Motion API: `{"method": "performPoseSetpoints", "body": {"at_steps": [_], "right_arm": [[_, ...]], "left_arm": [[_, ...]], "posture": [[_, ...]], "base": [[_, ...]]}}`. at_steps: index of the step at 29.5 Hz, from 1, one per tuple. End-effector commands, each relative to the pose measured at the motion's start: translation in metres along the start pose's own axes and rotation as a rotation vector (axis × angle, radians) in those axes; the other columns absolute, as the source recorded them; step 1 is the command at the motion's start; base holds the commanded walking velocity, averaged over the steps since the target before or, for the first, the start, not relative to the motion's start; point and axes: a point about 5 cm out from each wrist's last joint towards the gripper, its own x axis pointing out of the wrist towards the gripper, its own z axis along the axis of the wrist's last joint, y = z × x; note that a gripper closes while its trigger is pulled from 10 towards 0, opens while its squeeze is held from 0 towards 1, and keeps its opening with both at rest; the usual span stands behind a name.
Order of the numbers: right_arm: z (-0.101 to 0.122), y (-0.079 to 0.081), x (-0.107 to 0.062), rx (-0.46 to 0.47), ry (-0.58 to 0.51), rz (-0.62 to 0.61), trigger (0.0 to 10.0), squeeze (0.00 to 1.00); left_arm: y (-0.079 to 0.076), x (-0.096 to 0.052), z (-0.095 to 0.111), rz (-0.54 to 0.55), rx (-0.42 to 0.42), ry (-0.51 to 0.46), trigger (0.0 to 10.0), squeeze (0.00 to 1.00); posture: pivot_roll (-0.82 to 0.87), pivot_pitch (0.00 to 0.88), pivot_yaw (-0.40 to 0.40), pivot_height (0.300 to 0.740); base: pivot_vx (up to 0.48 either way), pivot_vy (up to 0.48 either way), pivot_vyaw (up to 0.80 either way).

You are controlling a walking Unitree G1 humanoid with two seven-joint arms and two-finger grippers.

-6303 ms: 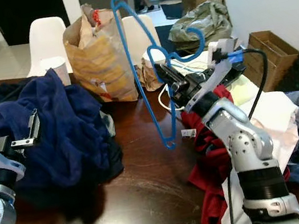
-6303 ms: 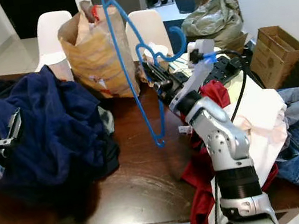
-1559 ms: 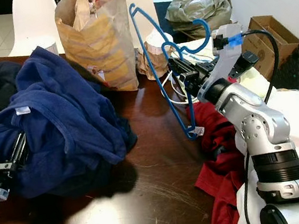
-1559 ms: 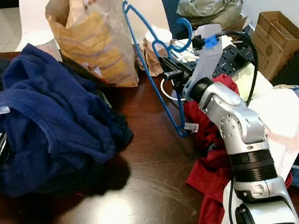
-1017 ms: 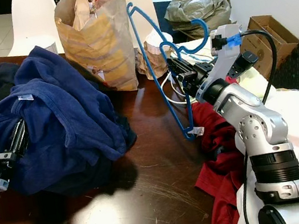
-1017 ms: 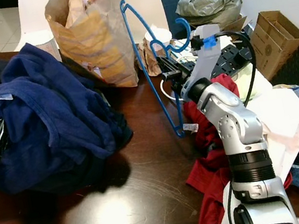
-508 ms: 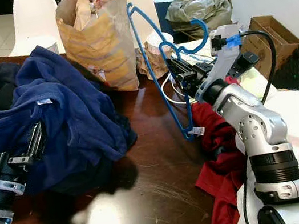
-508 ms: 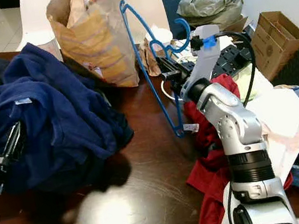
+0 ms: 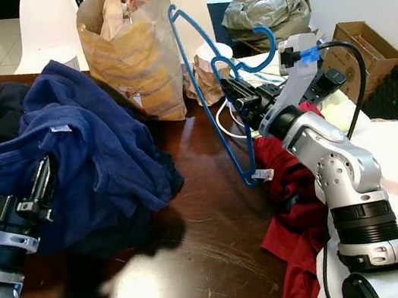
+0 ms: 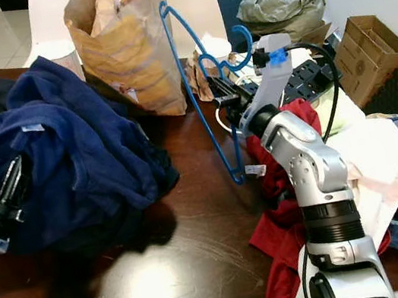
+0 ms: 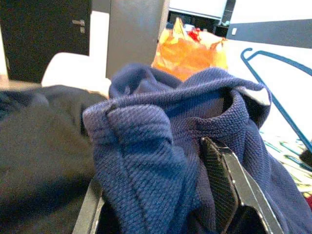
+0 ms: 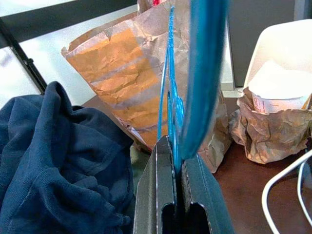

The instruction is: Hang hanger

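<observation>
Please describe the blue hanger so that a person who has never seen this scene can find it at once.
On the dark wooden table, look right of the big brown paper bag to the right gripper. It is shut on the hanger, held on edge with one corner down by the red cloth. It is the only thin bright-blue wire shape among soft clothes.

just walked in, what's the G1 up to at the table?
It's working on hanging clothes. The right gripper is shut on a blue hanger, holding it upright over the brown table, lower end near the red garment. The left gripper is closed on a fold of the navy blue garment, which still lies on the pile. The hanger is not in the garment yet.
</observation>
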Motion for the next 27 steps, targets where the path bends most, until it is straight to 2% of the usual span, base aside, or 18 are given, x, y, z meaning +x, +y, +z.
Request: {"method": "performPoseSetpoints", "body": {"at_steps": [1, 3, 4, 7, 8, 11, 12, 15, 16, 19, 20, 22, 23, 26, 27], "right_arm": [[-0.001, 0.000, 0.001, 0.016, -0.011, 0.001, 10.0, 0.00], [-0.001, 0.000, 0.001, 0.016, -0.011, 0.001, 10.0, 0.00], [-0.001, 0.000, 0.001, 0.017, -0.011, 0.003, 10.0, 0.00], [-0.001, 0.000, 0.001, 0.018, -0.010, 0.003, 10.0, 0.00], [-0.001, 0.000, 0.001, 0.018, -0.010, 0.003, 10.0, 0.00], [-0.001, 0.000, 0.000, 0.017, -0.010, 0.003, 10.0, 0.00], [-0.001, 0.000, 0.000, 0.017, -0.010, 0.003, 10.0, 0.00], [-0.001, -0.001, 0.000, 0.016, -0.010, 0.002, 10.0, 0.00], [-0.001, -0.001, 0.000, 0.016, -0.011, 0.002, 10.0, 0.00], [-0.001, -0.001, 0.000, 0.016, -0.011, 0.002, 10.0, 0.00], [0.000, -0.001, 0.000, 0.016, -0.011, 0.003, 10.0, 0.00], [0.000, -0.001, 0.000, 0.016, -0.011, 0.003, 10.0, 0.00], [0.000, -0.001, 0.000, 0.016, -0.012, 0.004, 10.0, 0.00], [0.000, -0.001, 0.001, 0.016, -0.012, 0.005, 10.0, 0.00], [0.000, -0.001, 0.001, 0.016, -0.012, 0.006, 10.0, 0.00]], "left_arm": [[-0.004, 0.002, 0.009, -0.023, 0.037, -0.017, 6.1, 0.00], [-0.004, 0.002, 0.009, -0.023, 0.037, -0.017, 6.1, 0.00], [-0.006, 0.005, 0.011, -0.034, 0.055, -0.021, 10.0, 0.00], [-0.008, 0.006, 0.013, -0.041, 0.064, -0.022, 10.0, 0.00], [-0.010, 0.005, 0.011, -0.047, 0.072, -0.011, 10.0, 1.00], [-0.012, 0.004, 0.010, -0.043, 0.077, -0.005, 10.0, 1.00], [-0.014, 0.004, 0.009, -0.042, 0.081, 0.000, 10.0, 0.05], [-0.015, 0.004, 0.009, -0.040, 0.084, 0.003, 10.0, 0.05], [-0.017, 0.004, 0.008, -0.040, 0.083, 0.006, 10.0, 0.00], [-0.017, 0.004, 0.008, -0.040, 0.083, 0.006, 10.0, 0.00], [-0.019, 0.003, 0.007, -0.045, 0.081, 0.012, 8.0, 0.00], [-0.019, 0.003, 0.007, -0.045, 0.081, 0.012, 8.0, 0.00], [-0.021, 0.003, 0.005, -0.049, 0.079, 0.016, 0.7, 0.00], [-0.022, 0.003, 0.004, -0.052, 0.079, 0.020, 0.7, 0.00], [-0.024, 0.004, 0.005, -0.057, 0.079, 0.019, 0.0, 0.00]], "posture": [[-0.03, 0.168, -0.082, 0.740], [-0.03, 0.168, -0.082, 0.740], [-0.03, 0.169, -0.082, 0.740], [-0.03, 0.168, -0.081, 0.740], [-0.03, 0.167, -0.081, 0.740], [-0.03, 0.167, -0.081, 0.740], [-0.03, 0.168, -0.081, 0.740], [-0.03, 0.168, -0.081, 0.740], [-0.03, 0.166, -0.080, 0.740], [-0.03, 0.166, -0.080, 0.740], [-0.03, 0.166, -0.081, 0.740], [-0.03, 0.166, -0.081, 0.740], [-0.03, 0.164, -0.083, 0.740], [-0.03, 0.164, -0.083, 0.740], [-0.02, 0.160, -0.083, 0.740]], "base": [[0.000, 0.000, 0.00], [0.000, 0.000, 0.00], [0.000, 0.000, 0.00], [0.000, 0.000, 0.00], [0.000, 0.000, 0.00], [0.000, 0.000, 0.00], [0.000, 0.000, 0.00], [0.000, 0.000, 0.00], [0.000, 0.000, 0.00], [0.000, 0.000, 0.00], [0.000, 0.000, 0.00], [0.000, 0.000, 0.00], [0.000, 0.000, 0.00], [0.000, 0.000, 0.00], [0.000, 0.000, 0.00]]}}
